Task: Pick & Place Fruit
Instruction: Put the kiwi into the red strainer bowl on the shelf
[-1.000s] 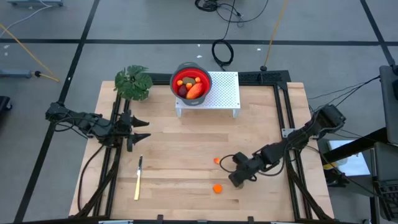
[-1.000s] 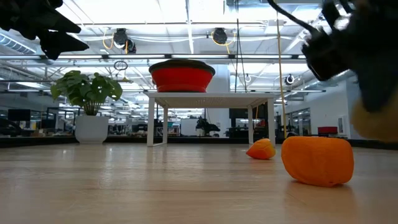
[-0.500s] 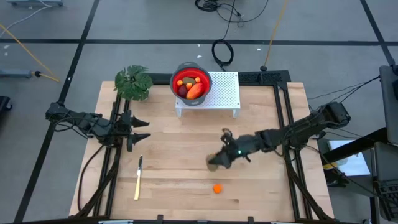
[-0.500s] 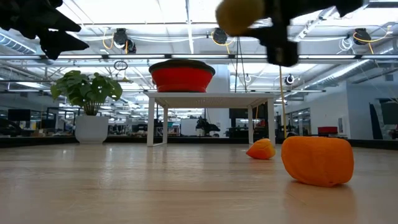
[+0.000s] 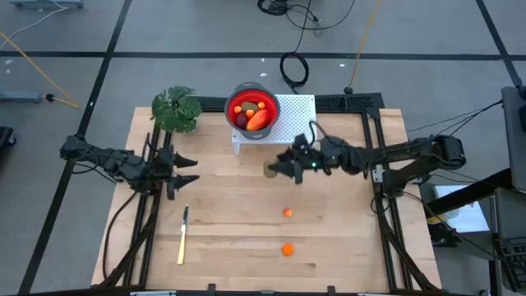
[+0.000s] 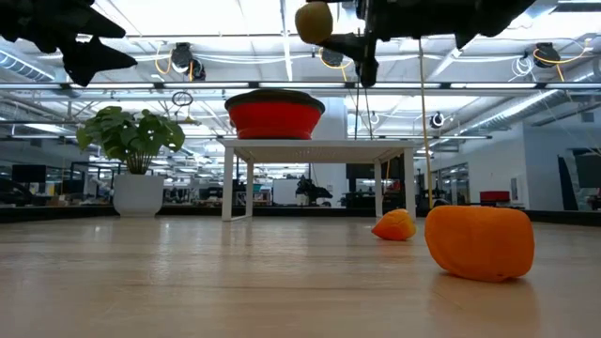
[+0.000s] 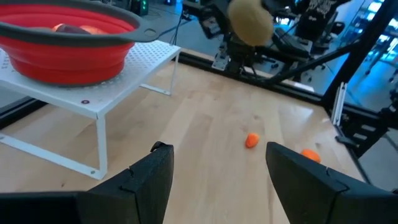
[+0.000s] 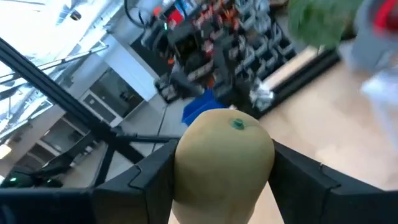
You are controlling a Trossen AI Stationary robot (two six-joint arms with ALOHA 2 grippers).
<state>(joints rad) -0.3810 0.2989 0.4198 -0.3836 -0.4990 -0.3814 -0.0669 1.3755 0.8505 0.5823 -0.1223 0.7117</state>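
One olive-brown fruit [image 8: 224, 163] clamped in right pincer [image 5: 279, 168], airborne near red bowl [image 5: 252, 110] | looks light, smooth, rounded; likely slippery, best gripped across its middle | left pincer [image 5: 187, 172] apart, idle | two orange pieces [image 5: 287, 248] on table [image 5: 230, 222]
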